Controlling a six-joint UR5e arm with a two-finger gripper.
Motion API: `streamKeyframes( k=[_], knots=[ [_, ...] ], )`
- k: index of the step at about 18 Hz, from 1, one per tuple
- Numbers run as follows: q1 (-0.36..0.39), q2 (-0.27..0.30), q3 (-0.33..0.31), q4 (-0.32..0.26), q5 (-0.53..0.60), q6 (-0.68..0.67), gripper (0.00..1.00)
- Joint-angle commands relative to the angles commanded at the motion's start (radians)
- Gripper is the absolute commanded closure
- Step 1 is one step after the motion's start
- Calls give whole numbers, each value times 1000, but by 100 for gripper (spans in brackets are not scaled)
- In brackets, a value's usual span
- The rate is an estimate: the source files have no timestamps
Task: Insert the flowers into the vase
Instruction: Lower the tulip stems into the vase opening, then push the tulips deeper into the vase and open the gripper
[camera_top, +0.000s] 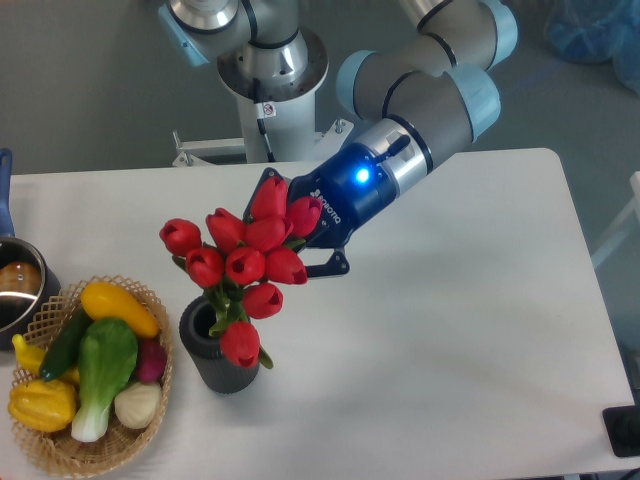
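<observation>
A white table (450, 330) fills the scene. The robot's blue claw (300, 235) is at a bunch of red artificial tulips (245, 265), which are tilted so the stems point into the ribbed dark grey cylindrical vase (215, 365) below.

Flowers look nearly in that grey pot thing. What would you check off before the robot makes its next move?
1. Hand has the flowers: cannot tell; the tulip heads hide the fingertips, though the bunch hangs at the hand.
2. Stems aimed at the vase mouth: ok; the green stems run down into the opening.
3. Stems fully seated: cannot tell; the vase hides how deep they go.
4. Vase upright: ok.
5. Lowest bud inside the rim: not ok; it hangs over the vase's front edge.
6. Basket clear of the vase: ok; it sits just left, a narrow gap showing.
</observation>
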Motion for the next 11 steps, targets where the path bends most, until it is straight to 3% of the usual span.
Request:
streamKeyframes(
  k=[11],
  knots=[
    [-74, -83, -5, 2, 147, 32, 89]
  ],
)
